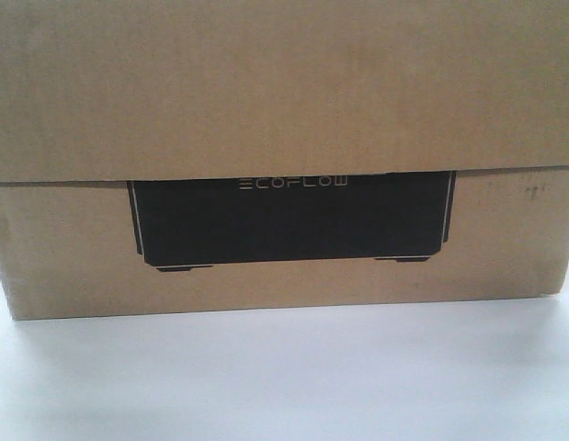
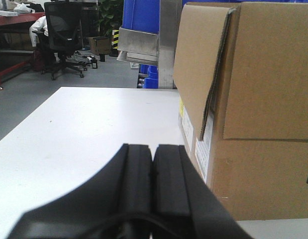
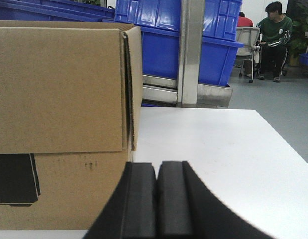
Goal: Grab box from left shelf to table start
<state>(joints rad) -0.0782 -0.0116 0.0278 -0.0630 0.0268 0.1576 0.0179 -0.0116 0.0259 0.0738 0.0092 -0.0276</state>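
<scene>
- Left wrist view: the left gripper (image 2: 153, 164) sits nearest the lens, its black fingers pressed together with nothing between them, low over the table (image 2: 84, 134).
- Right wrist view: the right gripper (image 3: 156, 194) is likewise pressed together and empty, just off the box's other end.
- The box (image 1: 284, 101) stands on the table between the two grippers, its long face square to the front camera, with bare white surface between it and the near edge.
- Judged from this, the box is already off the shelf and set down; what remains looks like drawing both arms clear without nudging it.
- The box is brown corrugated cardboard, matte and ribbed, with an overlapping lid; a black panel (image 1: 289, 220) carries pale "ECOFLOW" lettering, and white labels (image 2: 186, 127) sit on one end.
- The table is smooth, flat and white.
- Beyond the far edge stands the shelf (image 3: 188, 50), its brushed-steel post and rails holding glossy blue bins (image 3: 203, 45).
</scene>
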